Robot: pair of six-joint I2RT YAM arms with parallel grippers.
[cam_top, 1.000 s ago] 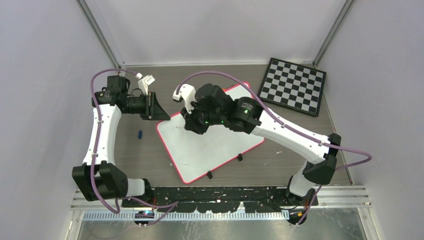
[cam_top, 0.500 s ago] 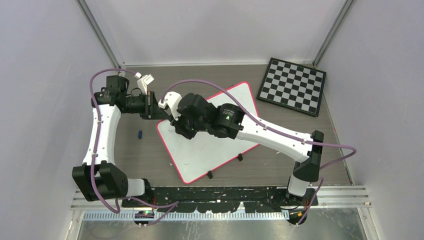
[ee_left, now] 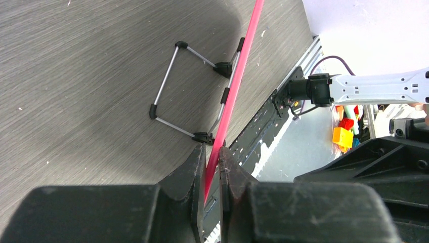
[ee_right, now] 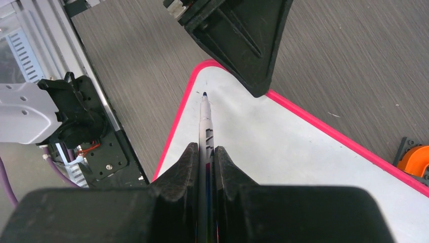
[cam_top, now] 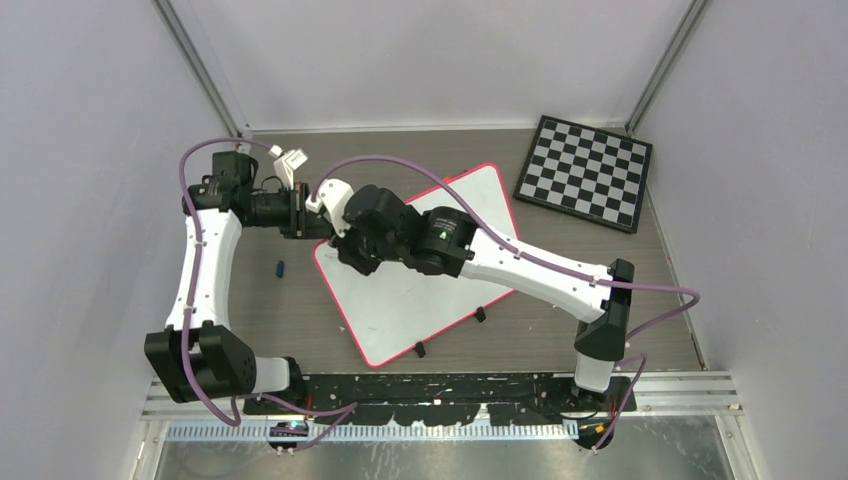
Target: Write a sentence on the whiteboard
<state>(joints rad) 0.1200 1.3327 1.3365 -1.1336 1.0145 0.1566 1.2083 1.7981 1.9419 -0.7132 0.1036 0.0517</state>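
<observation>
While left hand (ee_left: 212, 157) pinches smooth pink-rimmed whiteboard (cam_top: 420, 290), right hand (ee_right: 206, 152) clamps slim marker (ee_right: 205, 114)

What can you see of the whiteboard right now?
The whiteboard is a flat white rectangle with rounded corners and a thin red-pink rim, propped up askew on the grey wood-grain table. Two black clips sit on its near edge. The left gripper pinches the rim at its far-left corner; the right gripper aims its marker there. No writing shows.
</observation>
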